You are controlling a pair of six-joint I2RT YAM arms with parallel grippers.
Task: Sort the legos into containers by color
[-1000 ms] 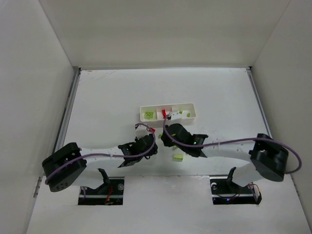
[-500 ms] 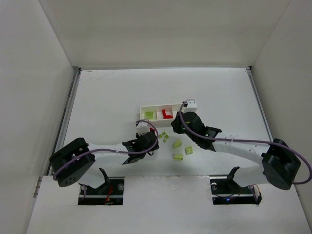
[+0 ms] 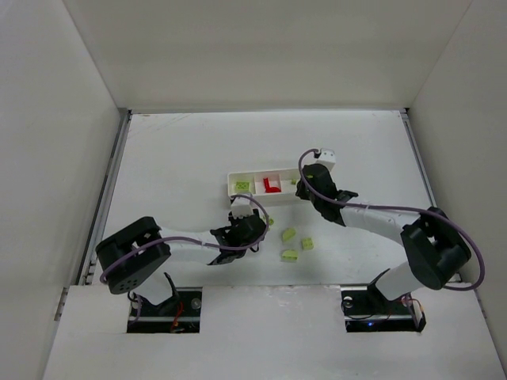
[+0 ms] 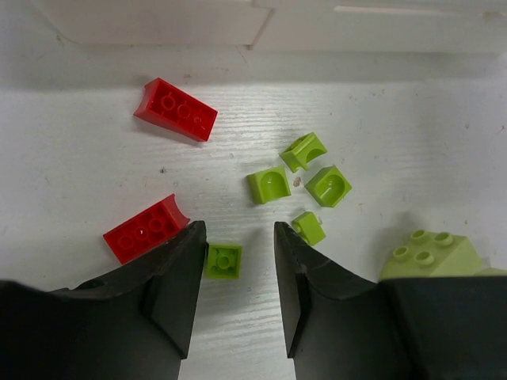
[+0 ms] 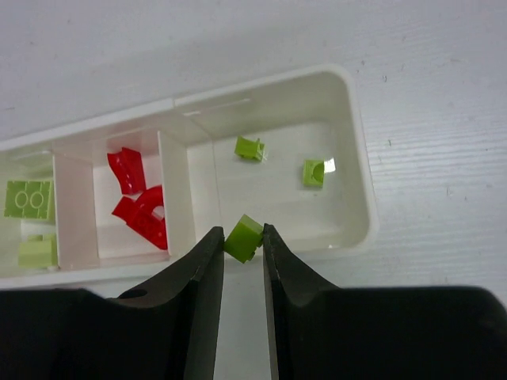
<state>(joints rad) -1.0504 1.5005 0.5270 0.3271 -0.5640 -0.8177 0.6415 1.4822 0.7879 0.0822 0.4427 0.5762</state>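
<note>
Pinching a green lego (image 5: 243,237) seen only wrist-side, right gripper (image 5: 242,234) overhangs tray (image 5: 359,158).

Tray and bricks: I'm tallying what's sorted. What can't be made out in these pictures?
Top view: the right arm covers most of the tray's right end.
Right wrist view: the left edge cuts off the left compartment.
Left wrist view: the left fingers hide part of the big green brick.

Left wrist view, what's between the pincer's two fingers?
One lime green brick, on the table inside the open left pincer, seen in that view.
</note>
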